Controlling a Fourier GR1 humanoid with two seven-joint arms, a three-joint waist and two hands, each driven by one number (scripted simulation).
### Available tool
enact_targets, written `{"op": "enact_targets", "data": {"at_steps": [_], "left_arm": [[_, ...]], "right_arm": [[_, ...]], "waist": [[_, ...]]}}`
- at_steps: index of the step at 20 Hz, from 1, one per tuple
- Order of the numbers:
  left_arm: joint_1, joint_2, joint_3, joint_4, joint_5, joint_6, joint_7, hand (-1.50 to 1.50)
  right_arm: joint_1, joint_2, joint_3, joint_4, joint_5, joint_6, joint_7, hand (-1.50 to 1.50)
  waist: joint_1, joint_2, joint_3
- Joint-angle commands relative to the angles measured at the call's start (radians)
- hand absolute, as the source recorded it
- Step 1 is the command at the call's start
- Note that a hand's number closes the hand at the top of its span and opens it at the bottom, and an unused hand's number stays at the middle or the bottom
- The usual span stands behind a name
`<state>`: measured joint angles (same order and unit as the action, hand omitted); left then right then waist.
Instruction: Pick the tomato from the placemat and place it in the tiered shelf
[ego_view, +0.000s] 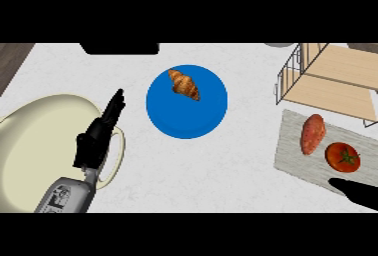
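Note:
A red tomato (342, 156) with a green stem lies on the grey placemat (291, 150) at the right, beside a long orange sweet potato (313, 134). The tiered shelf (336, 80), wire frame with light wooden boards, stands at the upper right behind the mat. My right hand (358, 192) enters at the lower right corner, just below the tomato and apart from it; only a dark part of it shows. My left hand (100, 135) is at the left with fingers straight, pointing up, holding nothing.
A blue plate (184, 117) with a croissant (184, 84) sits mid-counter. A large cream cup (44, 130) with a handle stands at the left under my left forearm. A dark object (119, 48) lies at the top edge.

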<state>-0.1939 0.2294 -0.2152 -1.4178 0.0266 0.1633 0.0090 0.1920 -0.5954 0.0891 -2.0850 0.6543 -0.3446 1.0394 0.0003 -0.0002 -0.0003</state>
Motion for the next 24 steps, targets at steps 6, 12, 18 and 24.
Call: {"op": "enact_targets", "data": {"at_steps": [6, 12, 18, 24], "left_arm": [[0.04, -0.015, 0.032, -0.078, -0.032, -0.033, 0.05, 0.0], [0.068, -0.007, 0.062, -0.14, -0.02, -0.089, 0.087, 0.0], [0.023, -0.09, 0.072, 0.018, -0.101, -0.056, -0.03, 0.0], [-0.028, -0.076, 0.139, 0.062, -0.076, -0.111, -0.026, 0.0]], "right_arm": [[-0.04, 0.129, -0.02, 0.068, 0.093, 0.086, 0.021, -1.5], [-0.037, 0.22, 0.007, 0.113, 0.165, 0.083, -0.008, -1.5], [-0.093, 0.209, -0.121, 0.188, 0.093, 0.19, -0.082, -1.5], [-0.129, 0.286, -0.103, 0.303, 0.187, 0.138, -0.122, -1.5]], "waist": [[0.001, -0.001, 0.0], [0.003, -0.001, 0.0], [-0.002, 0.0, 0.0], [-0.002, 0.001, 0.0]]}}
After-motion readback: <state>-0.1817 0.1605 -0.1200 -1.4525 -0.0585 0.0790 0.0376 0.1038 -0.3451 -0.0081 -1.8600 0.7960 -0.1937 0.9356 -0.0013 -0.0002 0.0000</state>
